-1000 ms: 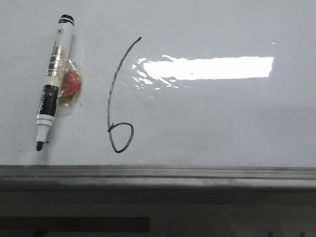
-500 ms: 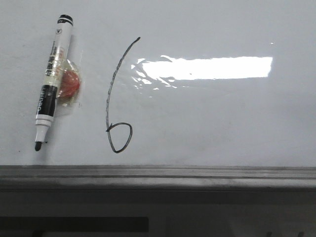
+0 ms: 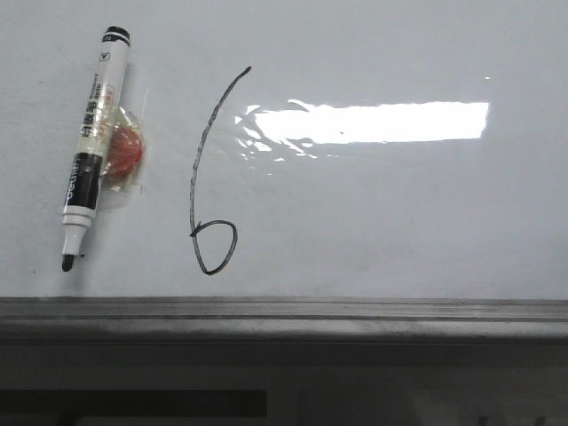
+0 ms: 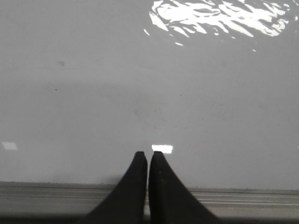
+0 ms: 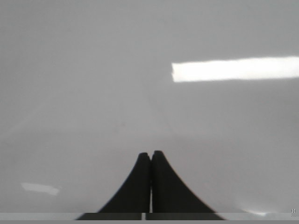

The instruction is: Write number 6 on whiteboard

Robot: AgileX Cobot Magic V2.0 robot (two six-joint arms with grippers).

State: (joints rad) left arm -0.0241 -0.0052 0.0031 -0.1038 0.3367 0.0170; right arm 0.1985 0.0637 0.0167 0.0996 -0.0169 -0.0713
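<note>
A thin black number 6 (image 3: 206, 177) is drawn on the glossy whiteboard (image 3: 382, 213), with a long curved stem and a small closed loop low down. A black-and-white marker (image 3: 93, 146), uncapped with its tip toward the rail, lies on the board left of the digit, with a red lump in clear tape (image 3: 124, 153) stuck to its side. No gripper shows in the front view. My left gripper (image 4: 148, 155) is shut and empty over bare board near the rail. My right gripper (image 5: 150, 154) is shut and empty over bare board.
A grey metal edge rail (image 3: 284, 312) runs along the board's near edge; it also shows in the left wrist view (image 4: 56, 196). A bright rectangular light glare (image 3: 373, 122) lies right of the digit.
The front view has drifted very slightly, so marker and digit sit a few pixels further left. Nothing on the board has moved.
</note>
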